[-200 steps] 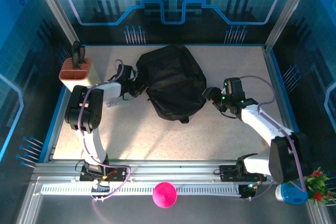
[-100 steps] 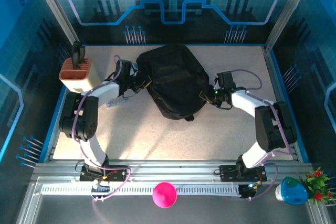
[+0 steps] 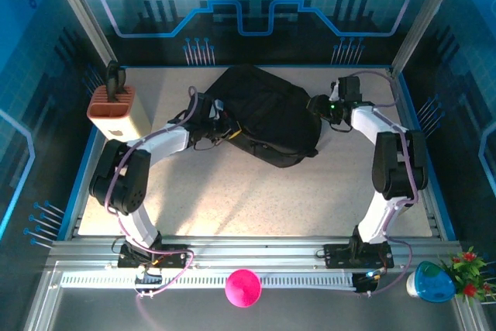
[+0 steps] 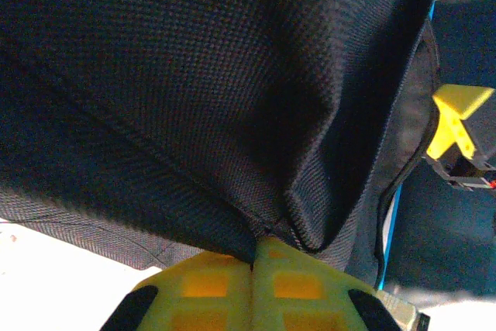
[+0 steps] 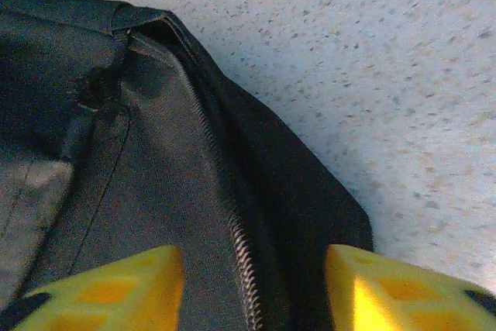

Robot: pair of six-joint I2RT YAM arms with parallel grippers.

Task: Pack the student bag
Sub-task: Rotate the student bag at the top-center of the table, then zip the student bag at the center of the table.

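The student bag (image 3: 271,114), a big black fabric backpack, lies tilted across the far middle of the table. My left gripper (image 3: 222,116) is at its left edge, shut on a fold of the bag's fabric (image 4: 256,191), its yellow fingers (image 4: 209,292) pressed together. At the bag's right end, my right gripper (image 3: 316,105) stands open. Its yellow fingers (image 5: 116,284) straddle the bag's edge and zipper (image 5: 240,253) without closing. The right gripper's yellow fingertip (image 4: 457,114) shows past the bag in the left wrist view.
A tan box with an orange-brown top (image 3: 115,110) stands at the far left, with a black object (image 3: 115,79) in it. Blue walls (image 3: 256,44) ring the table. A pink cup (image 3: 243,286) and a blue cup (image 3: 431,283) sit off the table by the front rail.
The bag has been pulled toward the far right and turned. The left gripper moved right with its edge. The right gripper swung up to the bag's far right end.
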